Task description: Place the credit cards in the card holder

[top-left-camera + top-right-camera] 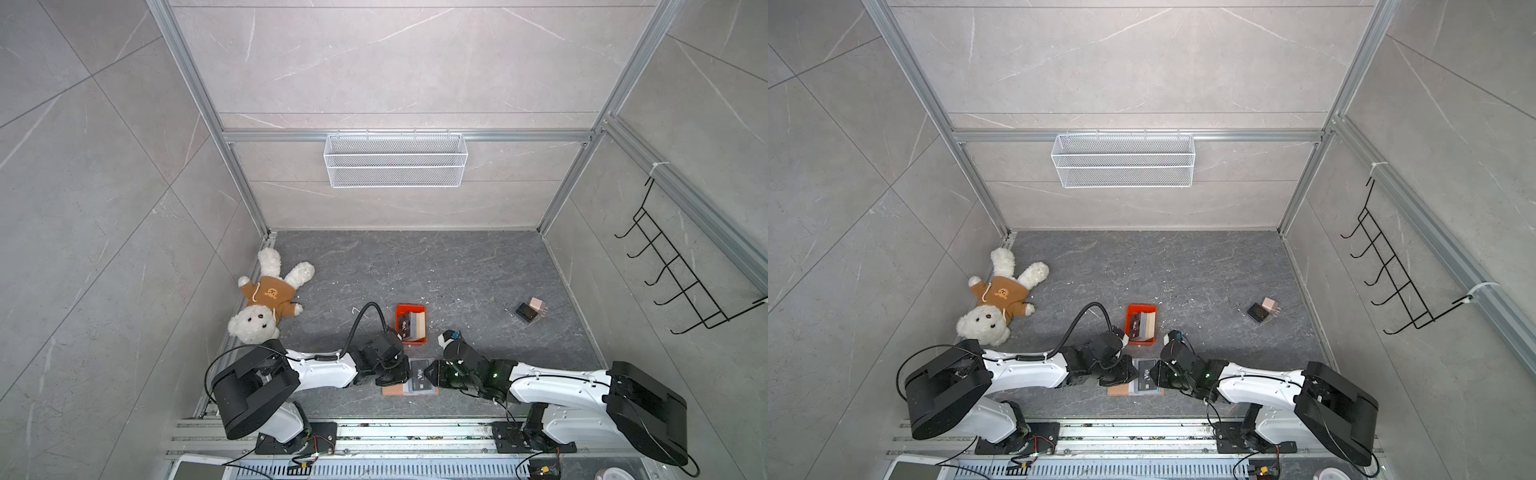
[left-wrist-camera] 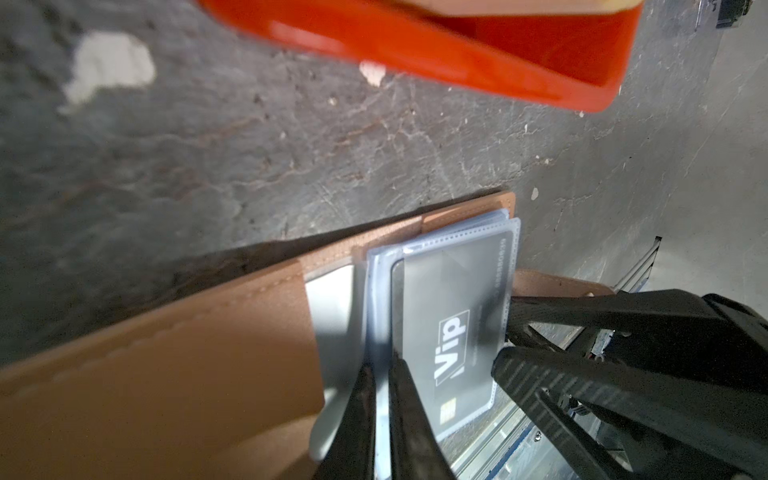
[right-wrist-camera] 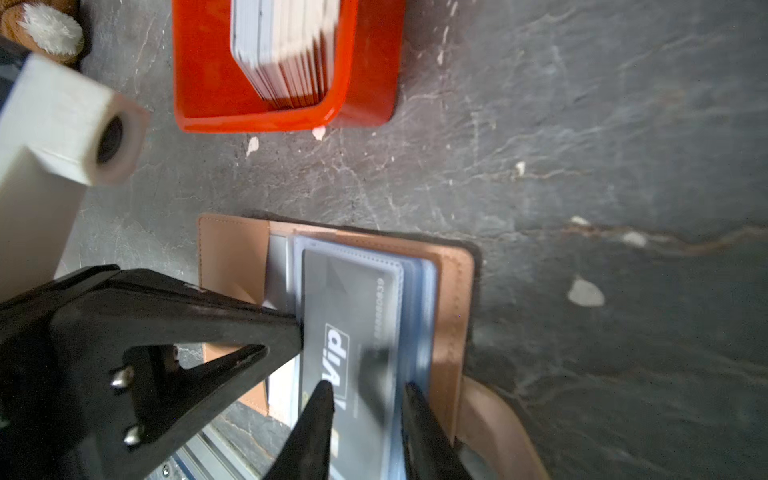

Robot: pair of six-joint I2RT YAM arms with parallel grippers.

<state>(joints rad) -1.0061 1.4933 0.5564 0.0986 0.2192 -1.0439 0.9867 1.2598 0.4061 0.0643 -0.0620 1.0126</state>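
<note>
The card holder (image 1: 392,390) (image 1: 1119,390) (image 2: 166,353) (image 3: 455,311) lies open on the grey floor between both arms, its clear sleeves facing up. A black "VIP" credit card (image 1: 422,376) (image 1: 1146,376) (image 2: 453,316) (image 3: 349,316) sits in the top sleeve. My left gripper (image 1: 405,372) (image 1: 1133,370) (image 2: 380,365) is shut on a clear sleeve's edge. From the other side, my right gripper (image 1: 432,374) (image 1: 1154,374) (image 3: 368,390) (image 2: 505,332) stands open, its tips over the card's end. More credit cards (image 1: 415,326) (image 1: 1144,326) (image 3: 286,50) stand stacked in the orange-red tray (image 1: 411,309) (image 1: 1141,308) (image 3: 365,83) (image 2: 457,54).
A teddy bear (image 1: 266,303) lies at the left wall. A black-and-pink block pair (image 1: 531,309) sits to the right. A white wire basket (image 1: 395,160) hangs on the back wall and a black hook rack (image 1: 681,274) on the right wall.
</note>
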